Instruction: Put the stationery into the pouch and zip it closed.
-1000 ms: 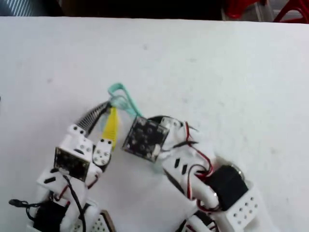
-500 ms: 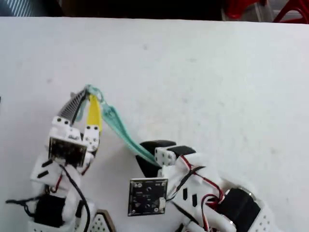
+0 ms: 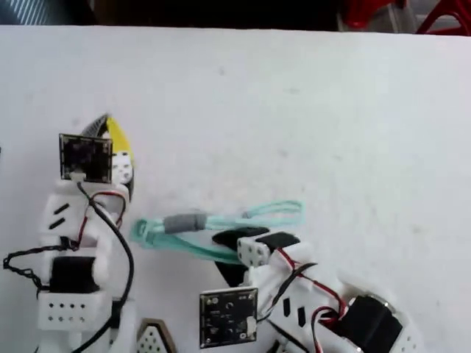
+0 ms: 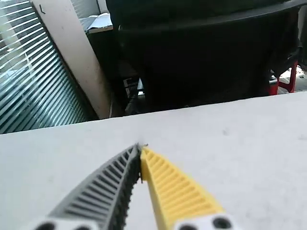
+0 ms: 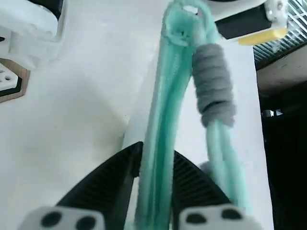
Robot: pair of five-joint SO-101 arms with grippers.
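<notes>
The teal mesh pouch [image 3: 221, 223] stretches flat and edge-on across the table's front middle, with a grey ribbed piece [image 3: 184, 222] on it near its left end. My right gripper [image 3: 234, 243] is shut on the pouch's lower edge. In the right wrist view its black fingers [image 5: 115, 177] pinch the teal pouch [image 5: 165, 110], and the grey piece [image 5: 213, 86] sits farther out. My left gripper [image 3: 105, 122] stands at the left, apart from the pouch. Its grey and yellow fingers [image 4: 170, 191] are shut on nothing, and the left gripper [image 4: 140, 149] points over bare table.
The white table [image 3: 309, 118] spreads wide behind and to the right. A wooden-edged plate [image 3: 156, 336] lies at the front edge between the arms. Dark furniture and red chair legs [image 3: 383, 13] stand beyond the table's far edge.
My left gripper let go of the pouch's end and swung left and back. The pouch dropped to lie sideways, held by the right gripper, which pulled toward the front.
</notes>
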